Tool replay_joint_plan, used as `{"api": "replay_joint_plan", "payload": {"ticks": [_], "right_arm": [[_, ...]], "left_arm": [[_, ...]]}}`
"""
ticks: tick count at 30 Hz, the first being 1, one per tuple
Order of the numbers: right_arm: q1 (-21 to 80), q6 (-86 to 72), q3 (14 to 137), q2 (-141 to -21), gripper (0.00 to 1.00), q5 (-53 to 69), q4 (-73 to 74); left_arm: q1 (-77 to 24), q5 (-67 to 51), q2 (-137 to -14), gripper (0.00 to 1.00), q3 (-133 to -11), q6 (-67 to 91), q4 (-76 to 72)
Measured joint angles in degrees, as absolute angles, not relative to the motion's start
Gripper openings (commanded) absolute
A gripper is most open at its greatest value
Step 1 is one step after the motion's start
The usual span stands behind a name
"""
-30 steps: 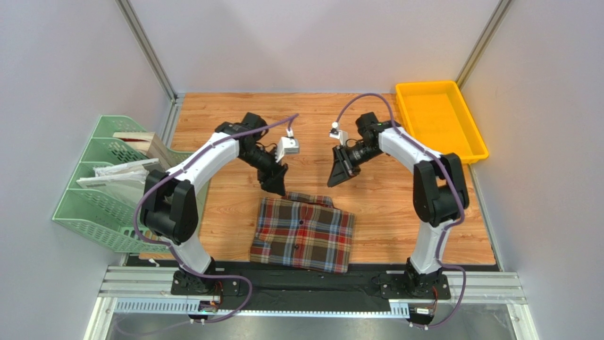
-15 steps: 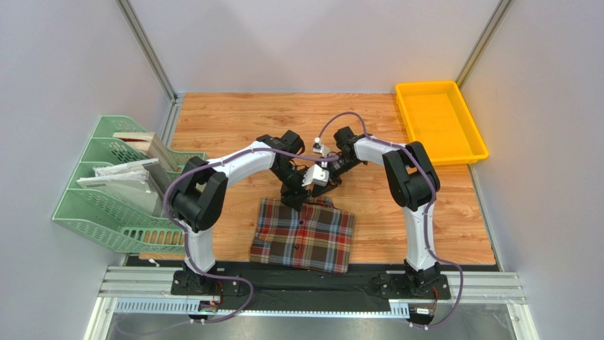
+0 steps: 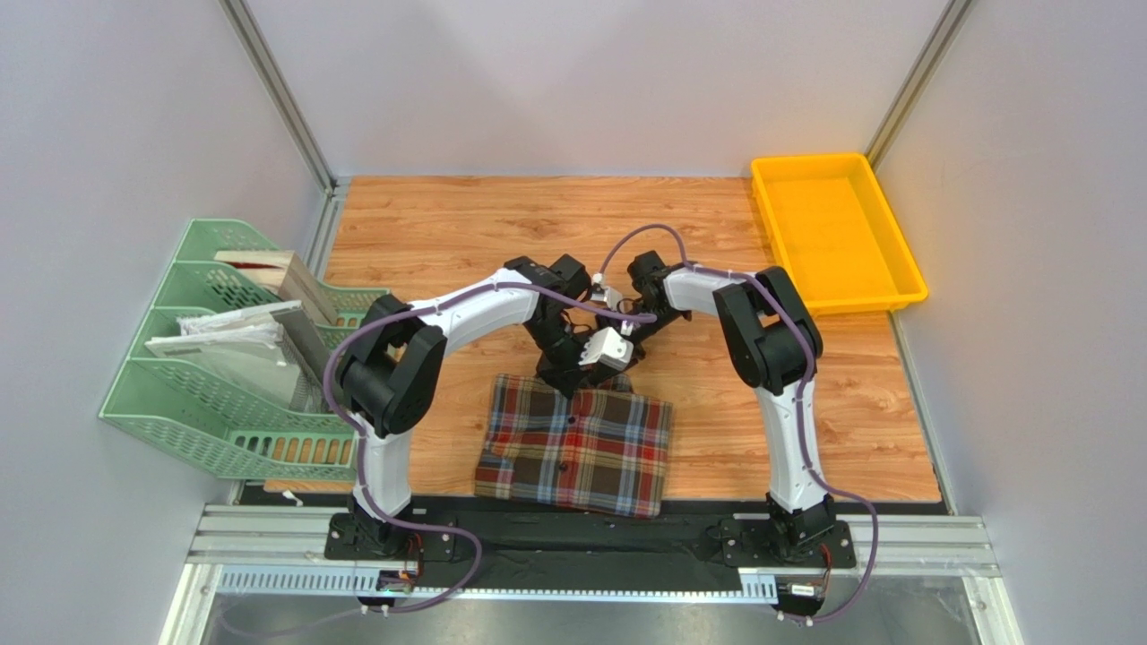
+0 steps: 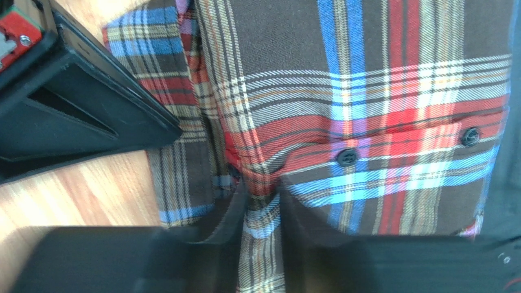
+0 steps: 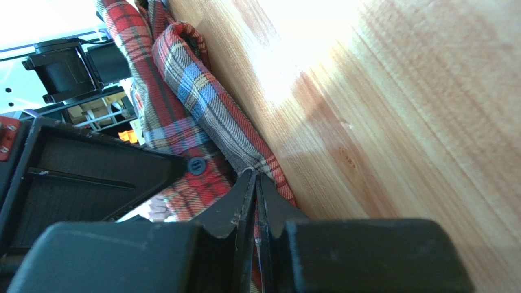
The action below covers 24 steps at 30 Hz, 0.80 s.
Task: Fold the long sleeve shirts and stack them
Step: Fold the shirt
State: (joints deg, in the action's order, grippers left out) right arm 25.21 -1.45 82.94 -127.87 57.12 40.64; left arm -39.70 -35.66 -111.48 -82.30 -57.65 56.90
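The long sleeve shirt point(image 3: 576, 446), a plaid flannel in brown, red, blue and cream, lies folded on the wooden table near the front edge. Both arms reach down to its far edge, close together. My left gripper point(image 3: 571, 376) pinches a ridge of plaid cloth point(image 4: 264, 213) between its fingers, near a dark button point(image 4: 347, 157). My right gripper point(image 3: 619, 363) is shut on the shirt's rolled far hem point(image 5: 202, 97), right where it meets the bare wood. In the left wrist view the right gripper's black body point(image 4: 79, 116) fills the upper left.
A green file rack point(image 3: 202, 363) with papers and a book stands at the left edge. A yellow tray point(image 3: 835, 229) sits at the far right corner. Bare wood point(image 3: 444, 222) stretches behind the shirt.
Both arms swung inward and down from above the table to the shirt's far edge. Both grippers closed on the cloth there.
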Motion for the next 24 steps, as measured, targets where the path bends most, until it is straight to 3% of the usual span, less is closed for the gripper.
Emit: {"api": "replay_joint_plan", "payload": {"ticks": [2,24], "right_arm": [[25.21,-1.41,82.94,-127.87,0.09,57.12,40.69],[25.26,3.84,82.94,-127.9,0.07,57.41,42.28]], "left_arm": [[-39.68,-35.75,-111.48,0.0,-82.89,-57.93,58.02],[-37.36,-31.81,-113.16,0.0,-94.52,-57.14,62.7]]}}
